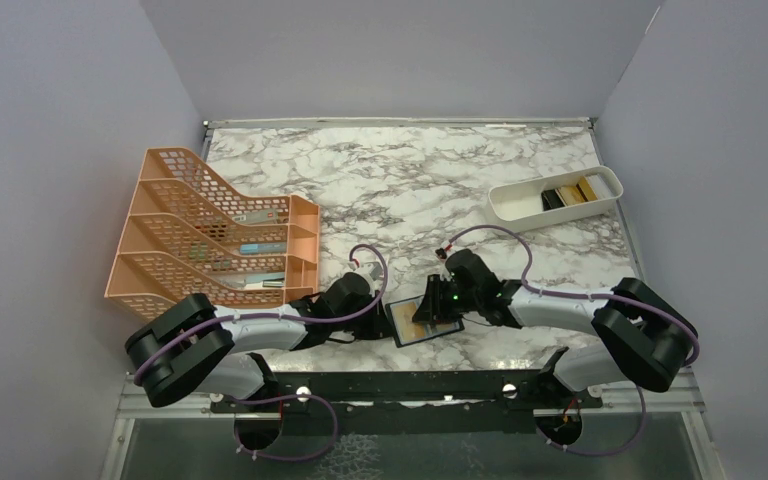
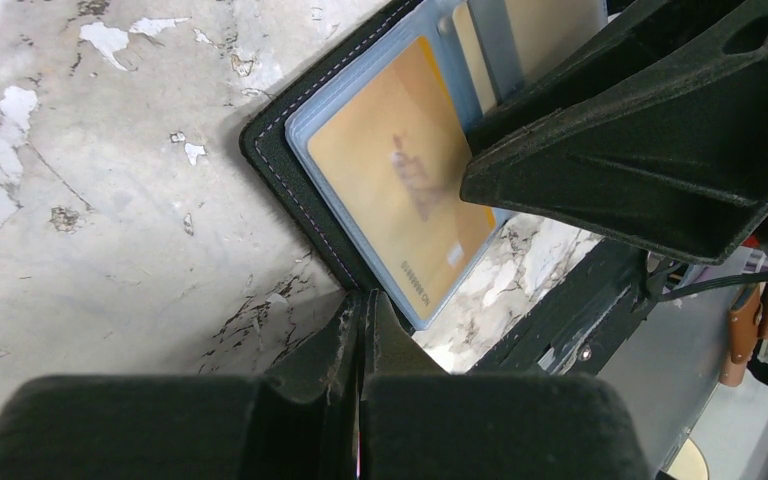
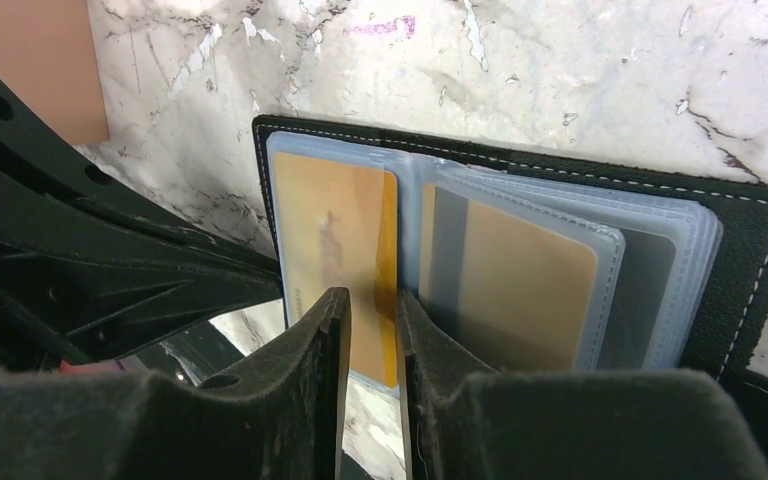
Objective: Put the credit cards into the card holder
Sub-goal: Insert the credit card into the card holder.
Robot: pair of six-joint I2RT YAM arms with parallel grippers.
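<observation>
The card holder lies open on the marble near the front edge, black outside with clear blue-grey sleeves. A yellow-gold credit card sits in its left sleeve, a bright strip of it uncovered at the spine side; it also shows in the left wrist view. A tan card face with a grey band sits in a right sleeve. A dark shape lies behind further sleeves; I cannot tell what it is. My left gripper is shut, tips touching the holder's black edge. My right gripper stands narrowly open over the yellow card's uncovered strip.
An orange mesh file rack stands at the left. A long white tray with dark and gold items sits at the back right. The table's front edge and black rail lie just beside the holder.
</observation>
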